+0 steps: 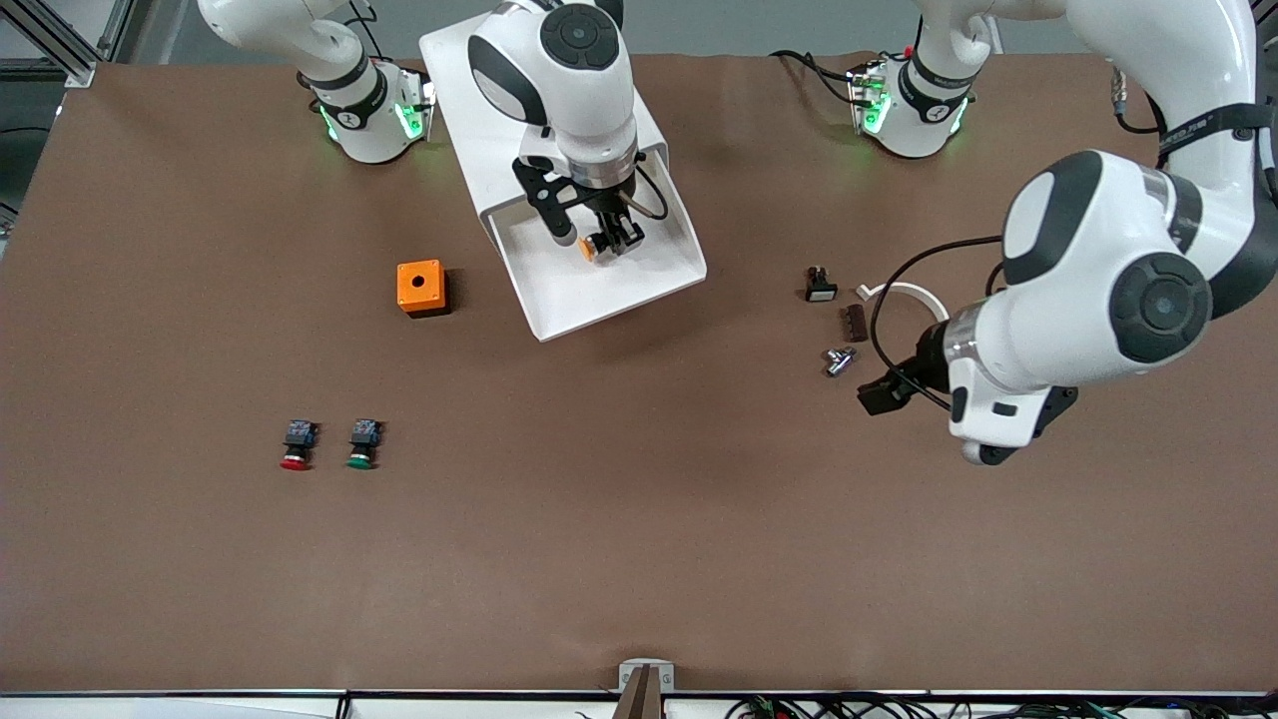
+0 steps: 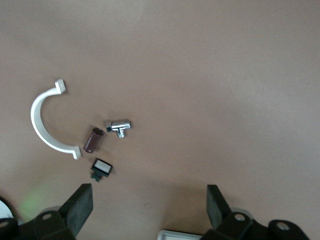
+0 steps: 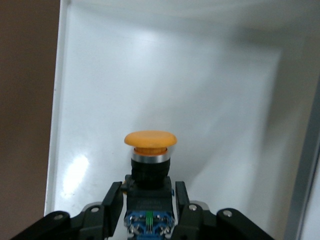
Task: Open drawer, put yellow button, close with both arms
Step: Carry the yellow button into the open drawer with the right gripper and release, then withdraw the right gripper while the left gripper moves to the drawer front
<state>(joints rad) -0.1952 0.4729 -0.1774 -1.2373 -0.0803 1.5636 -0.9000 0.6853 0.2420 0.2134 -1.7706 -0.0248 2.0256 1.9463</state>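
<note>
The drawer (image 1: 559, 322) stands pulled out of the white cabinet (image 1: 454, 60), toward the front camera. My right gripper (image 1: 614, 240) hangs over the open drawer, opening around the black-and-blue body of the yellow button (image 1: 591, 247). In the right wrist view the button (image 3: 150, 142) sits between the fingers (image 3: 112, 197), its yellow-orange cap pointing sideways over the white drawer floor (image 3: 200, 85). My left gripper (image 1: 934, 424) is open and empty above the table at the left arm's end, beside some small parts. The left wrist view shows its fingers (image 2: 80, 202) spread wide over the table.
An orange box (image 1: 420, 287) sits beside the drawer toward the right arm's end. A red-capped button (image 1: 297, 445) and a green-capped button (image 1: 362, 444) lie nearer the front camera. By the left gripper lie a black switch (image 1: 820, 286), a brown piece (image 1: 856, 322), a metal fitting (image 1: 839, 360) and a white curved clamp (image 1: 904, 291).
</note>
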